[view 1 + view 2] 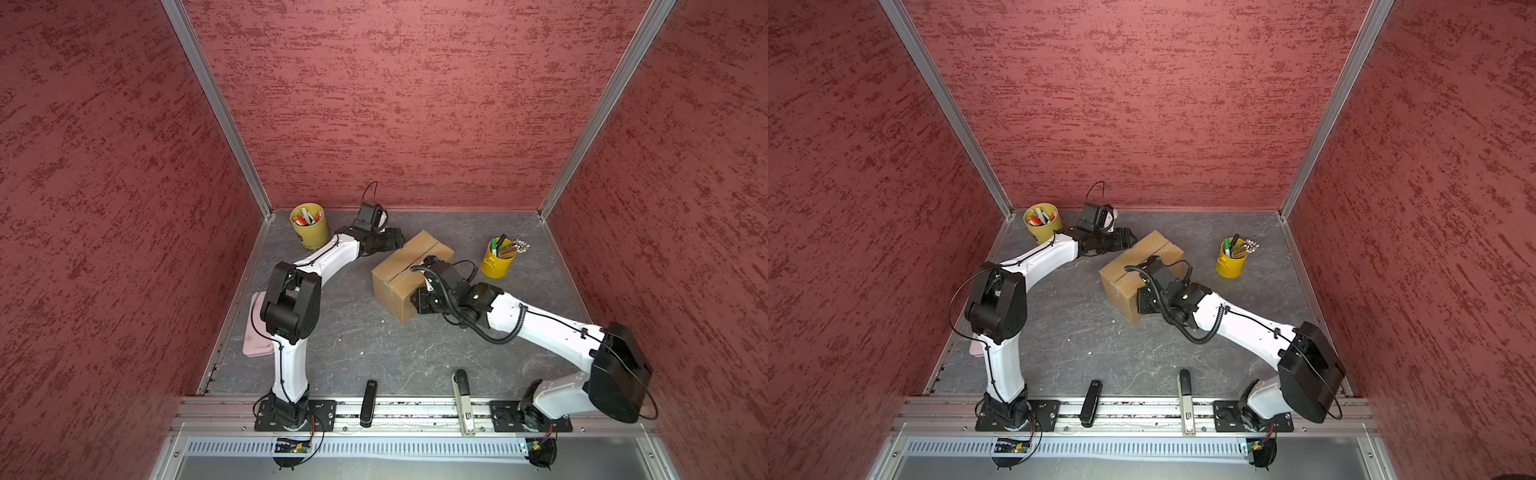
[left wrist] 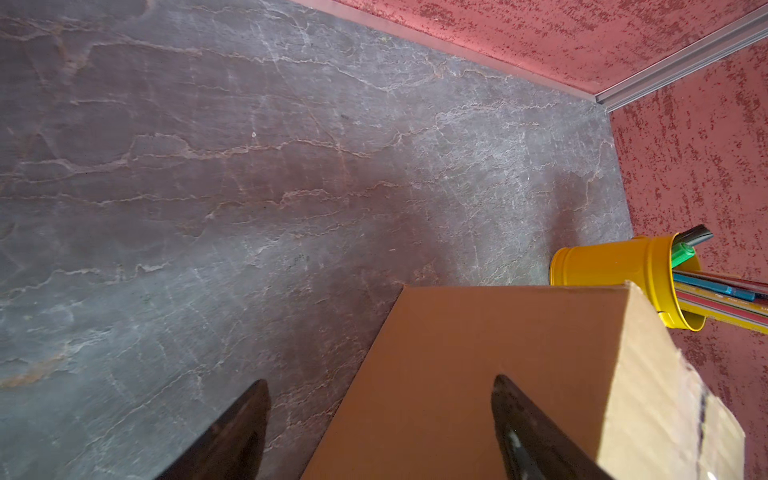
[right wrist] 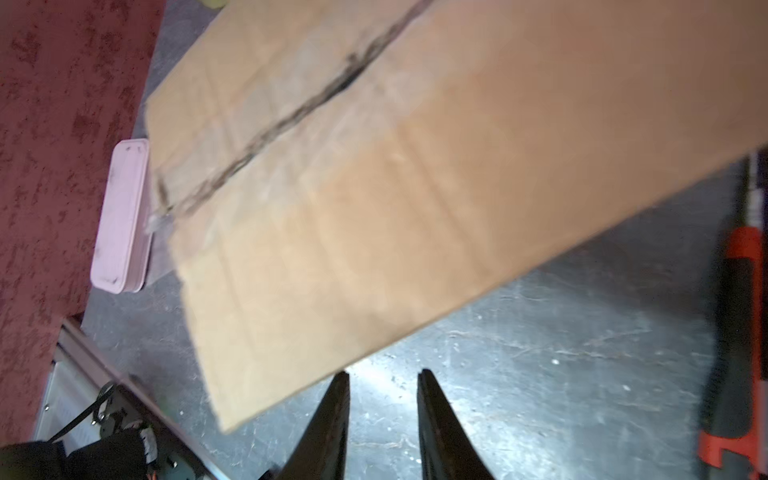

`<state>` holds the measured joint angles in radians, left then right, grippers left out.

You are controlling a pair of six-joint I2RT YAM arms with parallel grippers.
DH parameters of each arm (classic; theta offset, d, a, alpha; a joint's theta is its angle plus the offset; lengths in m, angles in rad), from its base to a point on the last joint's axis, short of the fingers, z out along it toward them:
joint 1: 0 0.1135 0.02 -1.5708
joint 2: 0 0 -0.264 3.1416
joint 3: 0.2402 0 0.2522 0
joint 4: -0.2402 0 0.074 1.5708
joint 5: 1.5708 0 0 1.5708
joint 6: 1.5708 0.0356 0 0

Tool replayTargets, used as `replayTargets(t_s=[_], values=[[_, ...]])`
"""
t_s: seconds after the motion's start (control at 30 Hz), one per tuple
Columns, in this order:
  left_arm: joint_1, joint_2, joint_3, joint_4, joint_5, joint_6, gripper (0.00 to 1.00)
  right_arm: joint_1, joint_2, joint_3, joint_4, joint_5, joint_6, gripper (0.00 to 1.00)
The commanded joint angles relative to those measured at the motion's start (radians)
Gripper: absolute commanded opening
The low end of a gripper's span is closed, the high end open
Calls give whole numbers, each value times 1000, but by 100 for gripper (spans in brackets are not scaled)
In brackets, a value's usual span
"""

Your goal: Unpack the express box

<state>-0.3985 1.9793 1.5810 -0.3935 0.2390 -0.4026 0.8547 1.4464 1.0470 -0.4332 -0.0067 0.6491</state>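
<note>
Spotted left claw (image 2: 380, 382) gaping wide at express box (image 2: 498, 332); right claw (image 3: 383, 376) narrow, empty, only clear from its wrist cam.

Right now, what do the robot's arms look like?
The left arm and right arm have white shells and chunky black joints. A curly black cable hangs by the right one. The fingers are black and pointed.

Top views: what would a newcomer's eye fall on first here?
The brown box, flaps down, sits skewed mid-table. Both grippers flank it: the left gripper open at its far left corner, the right gripper at its near right side. A yellow left cup stands back left, a yellow right cup right of the box.
</note>
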Motion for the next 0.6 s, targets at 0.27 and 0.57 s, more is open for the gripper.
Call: replayTargets(t_s=[0.27, 0.57], values=[[71, -50, 144, -96, 14, 48, 84, -7, -156, 104, -303, 140, -5, 32], [35, -282, 9, -116, -24, 26, 84, -250, -147, 241, -320, 131, -187, 33]])
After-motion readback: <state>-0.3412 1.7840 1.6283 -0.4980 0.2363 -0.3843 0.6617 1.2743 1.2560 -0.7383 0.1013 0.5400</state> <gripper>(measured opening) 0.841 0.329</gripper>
